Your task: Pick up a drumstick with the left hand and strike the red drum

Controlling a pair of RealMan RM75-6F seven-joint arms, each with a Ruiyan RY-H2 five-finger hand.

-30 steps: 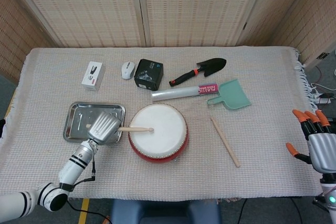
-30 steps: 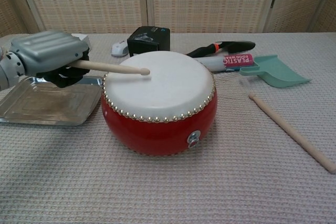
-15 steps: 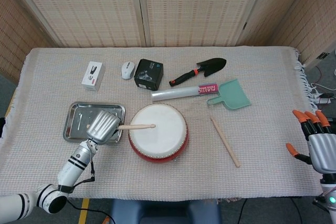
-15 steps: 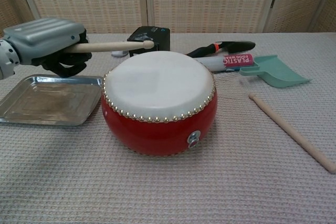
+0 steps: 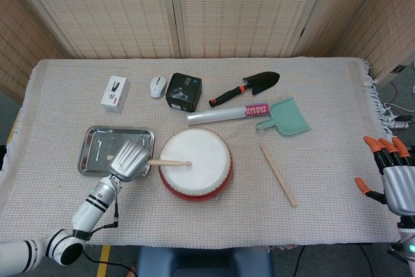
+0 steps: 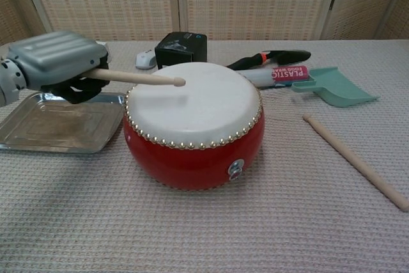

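The red drum [image 5: 194,163] [image 6: 193,129] with its white skin stands near the table's front middle. My left hand [image 5: 130,159] [image 6: 56,63] grips a wooden drumstick [image 5: 170,162] [image 6: 137,77] just left of the drum. The stick's tip lies low over the left part of the skin; whether it touches I cannot tell. A second drumstick [image 5: 278,175] [image 6: 355,160] lies loose on the cloth to the drum's right. My right hand [image 5: 391,176] hovers open at the table's far right edge, fingers spread, holding nothing.
A metal tray [image 5: 94,142] [image 6: 38,126] sits under and behind my left hand. Behind the drum lie a plastic-wrap roll [image 5: 227,114], a teal scoop [image 5: 285,119], a black trowel [image 5: 248,86], a black box [image 5: 184,91], a mouse [image 5: 157,86] and a white box [image 5: 116,93].
The stick was raised off the skin half a second ago; now my left hand has swung it back down, its tip low over the drumhead again.
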